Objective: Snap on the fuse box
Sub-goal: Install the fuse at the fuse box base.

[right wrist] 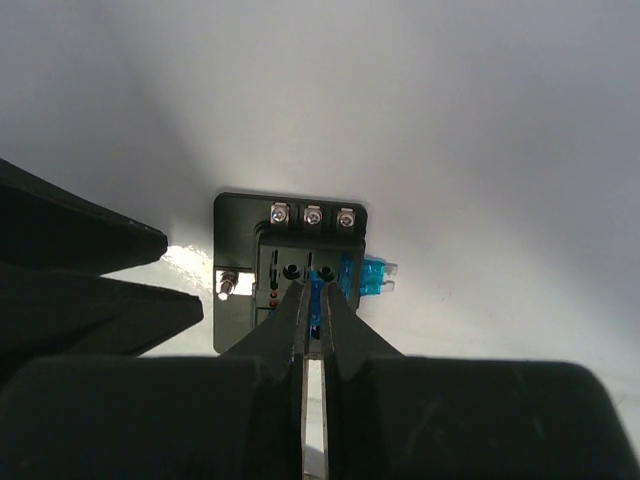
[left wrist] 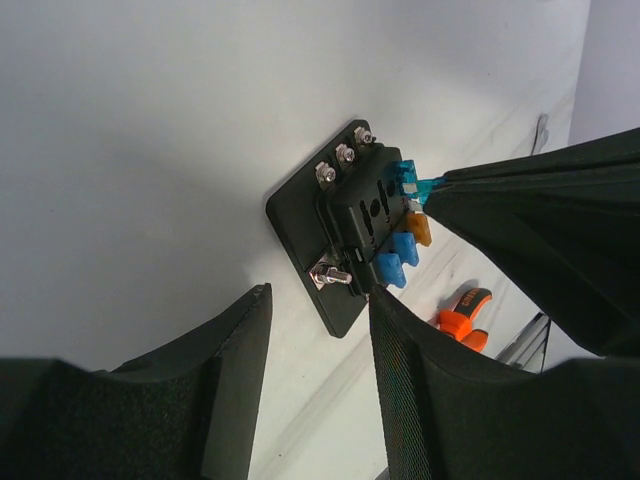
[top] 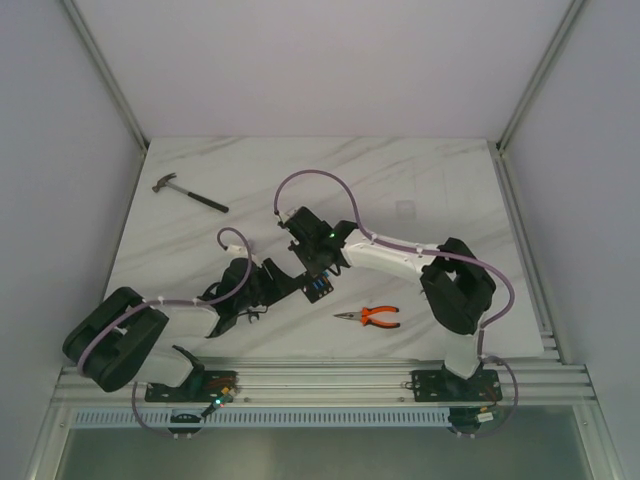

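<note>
1. White, grey-veined table (top: 430,180) between pale plain walls (top: 300,60), with metal rails (top: 320,380) along the near edge and up the corners. Hammer (top: 190,194) lying far left; orange-handled pliers (top: 369,317) near the front, right of centre.
2. Near the table's middle, a little up and left of the pliers, between the two arm tips: the fuse box (top: 319,289), flat on its base plate, slotted face up.
3. Row of three screws (right wrist: 312,214) along the edge farthest from the right wrist camera; single stud (right wrist: 228,286) on the side toward the left gripper (left wrist: 318,300). Long axis not clear, with the near end hidden under fingers.
4. At the left gripper: jaws standing apart, plate corner just beyond the gap; contact impossible to tell.
5. At the right gripper (right wrist: 314,300): pinched narrow on a thin blue fuse (right wrist: 316,292) over the box's face.
6. From the left wrist and from above: an orange fuse (left wrist: 419,228) among blue ones standing out of the slots. From both wrists: the pinch itself. Only from above: hammer, walls and rails.
</note>
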Tool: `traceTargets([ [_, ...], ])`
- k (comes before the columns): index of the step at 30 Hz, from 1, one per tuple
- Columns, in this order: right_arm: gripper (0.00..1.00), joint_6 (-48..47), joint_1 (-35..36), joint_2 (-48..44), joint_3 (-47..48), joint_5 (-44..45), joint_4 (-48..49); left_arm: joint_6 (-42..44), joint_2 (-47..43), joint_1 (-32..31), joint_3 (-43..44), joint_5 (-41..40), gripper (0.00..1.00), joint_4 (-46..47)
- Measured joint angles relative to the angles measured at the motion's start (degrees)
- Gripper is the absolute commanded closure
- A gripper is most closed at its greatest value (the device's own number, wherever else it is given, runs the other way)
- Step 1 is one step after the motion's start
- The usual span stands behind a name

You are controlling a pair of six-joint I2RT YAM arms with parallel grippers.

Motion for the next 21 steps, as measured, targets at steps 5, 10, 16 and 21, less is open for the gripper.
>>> traceTargets([
  [5, 1.0, 0.39, 0.04, 1.44, 0.04, 0.35, 0.09, -0.7, 1.57, 0.0, 0.0, 1.22, 0.49, 1.36],
  [10, 1.0, 0.57, 0.04, 2.27, 0.04, 0.44, 0.11, -1.14, 3.82, 0.04, 0.37, 2.01, 0.53, 2.89],
  [16, 1.0, 0.59, 0.15, 2.56, 0.07, 0.63, 0.13, -1.29, 5.7, 0.04, 1.27, 2.93, 0.55, 3.72],
  [21, 1.0, 0.79, 0.33, 2.56, 0.07, 0.68, 0.11, -1.29, 6.25, 0.04, 1.64, 3.21, 0.58, 3.69],
])
